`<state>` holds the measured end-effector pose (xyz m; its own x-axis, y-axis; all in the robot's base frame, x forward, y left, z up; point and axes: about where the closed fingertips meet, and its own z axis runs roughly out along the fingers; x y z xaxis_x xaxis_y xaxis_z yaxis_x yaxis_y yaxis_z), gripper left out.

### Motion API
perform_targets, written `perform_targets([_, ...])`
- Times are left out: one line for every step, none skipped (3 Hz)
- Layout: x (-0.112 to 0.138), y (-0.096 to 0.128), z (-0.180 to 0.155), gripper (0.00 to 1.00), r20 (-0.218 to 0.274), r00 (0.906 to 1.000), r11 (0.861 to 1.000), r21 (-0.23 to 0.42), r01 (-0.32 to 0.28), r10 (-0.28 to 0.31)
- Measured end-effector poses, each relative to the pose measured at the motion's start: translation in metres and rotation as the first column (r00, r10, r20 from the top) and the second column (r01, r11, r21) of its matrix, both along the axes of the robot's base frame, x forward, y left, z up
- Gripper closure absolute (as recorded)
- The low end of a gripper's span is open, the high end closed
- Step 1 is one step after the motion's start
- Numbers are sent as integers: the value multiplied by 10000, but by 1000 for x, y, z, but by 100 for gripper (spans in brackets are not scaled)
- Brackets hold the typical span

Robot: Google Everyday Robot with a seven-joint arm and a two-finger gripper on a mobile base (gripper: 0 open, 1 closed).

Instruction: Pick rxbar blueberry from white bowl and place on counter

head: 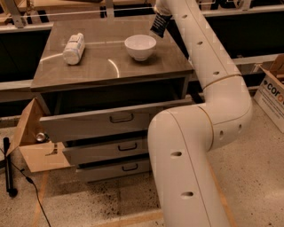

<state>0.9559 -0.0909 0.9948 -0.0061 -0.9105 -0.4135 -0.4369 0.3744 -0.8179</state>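
The white bowl (140, 46) stands right of the middle of the counter (111, 71) and looks empty. The rxbar blueberry (159, 25), a dark navy wrapper, hangs in the air just right of and above the bowl, over the counter's back right corner. My gripper (161, 13) is at the top edge of the view, partly cut off, shut on the bar's upper end. My white arm (208, 80) reaches up from the lower right.
A white bottle (74, 48) lies on its side on the counter's left part. The cabinet's top drawer (120, 119) is pulled out. An open cardboard box (31, 137) sits on the floor at left, another box (271, 95) at right.
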Motion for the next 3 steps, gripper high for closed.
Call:
perform_targets([-1,-17,-24,100,-583,9977,9993,104,354,-348])
perform_targets([-4,-25,-40,82,-1050,9931,9985,154,534,-515])
perform_targets([-10,-26,-47,58,-1406,9888,9984,170,537,-508])
